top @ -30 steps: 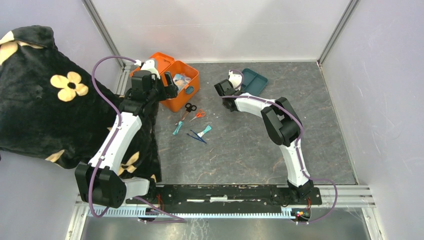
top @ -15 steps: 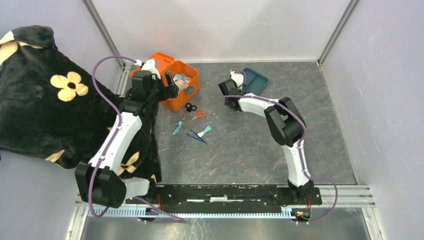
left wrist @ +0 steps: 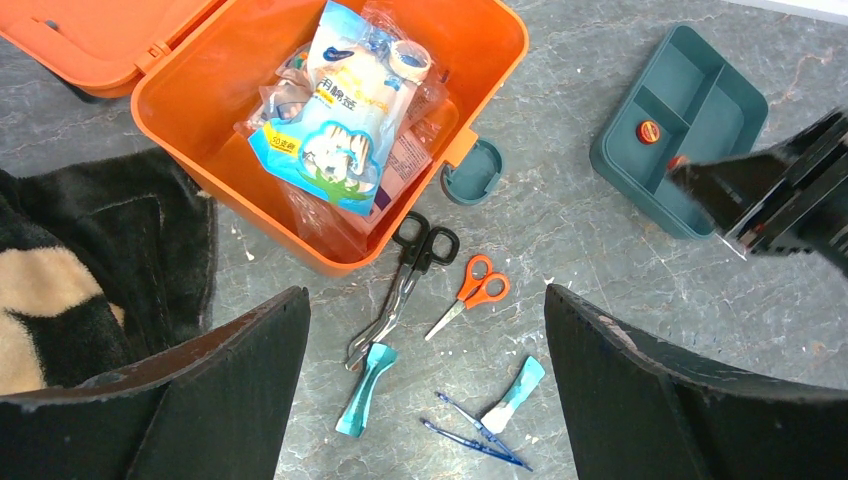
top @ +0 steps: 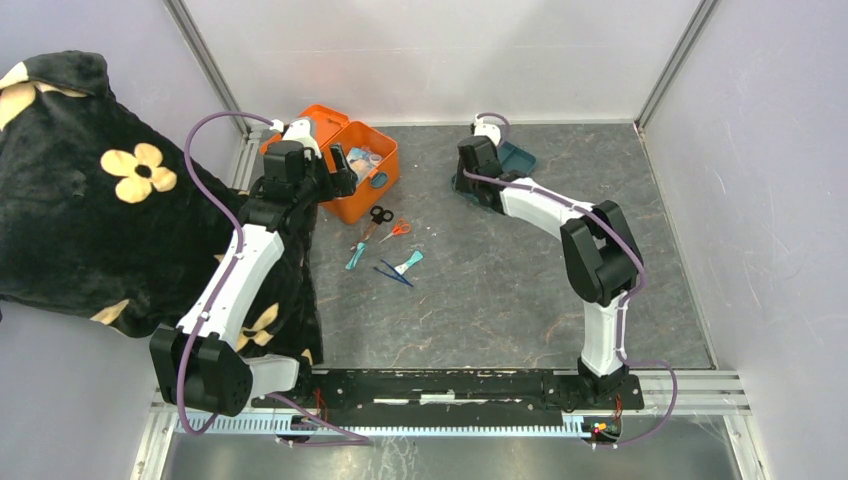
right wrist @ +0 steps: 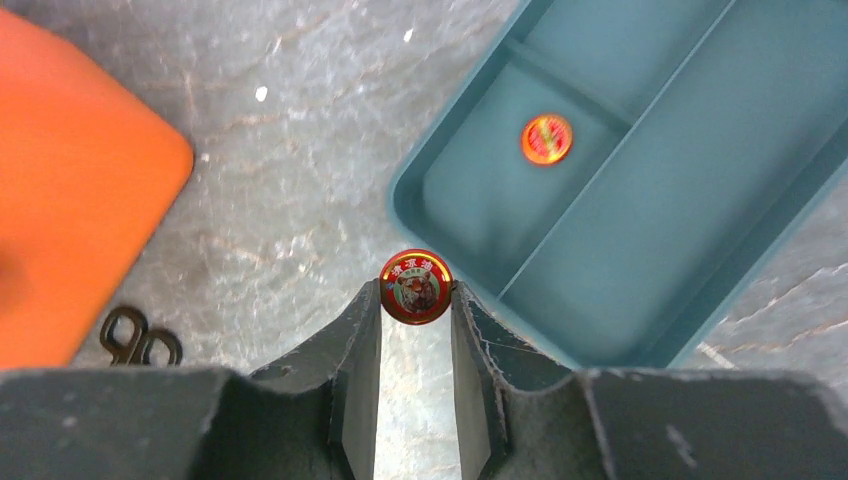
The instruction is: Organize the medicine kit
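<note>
The medicine kit [top: 365, 170] is an orange box standing open at the back left, with its lid swung back; plastic packets [left wrist: 335, 120] lie inside the medicine kit [left wrist: 500, 40]. My left gripper [left wrist: 425, 295] hovers open over the tools in front of it and holds nothing. My right gripper [right wrist: 415, 290] is shut on a small red round tin [right wrist: 415, 287], just off the near-left corner of the teal tray [right wrist: 700, 200]. A second red tin [right wrist: 547, 139] lies in one tray compartment. In the top view the right gripper [top: 472, 180] is at the tray's [top: 520, 158] left side.
Black scissors [left wrist: 405, 290], orange scissors [left wrist: 475, 290], two teal packets [left wrist: 365, 390] [left wrist: 515, 385] and blue tweezers [left wrist: 480, 435] lie on the grey table in front of the kit. A black flowered blanket [top: 100, 200] covers the left side. Walls close off the back and sides.
My right gripper has closed on the red tin and lifted it beside the teal tray. The left arm has not moved.
</note>
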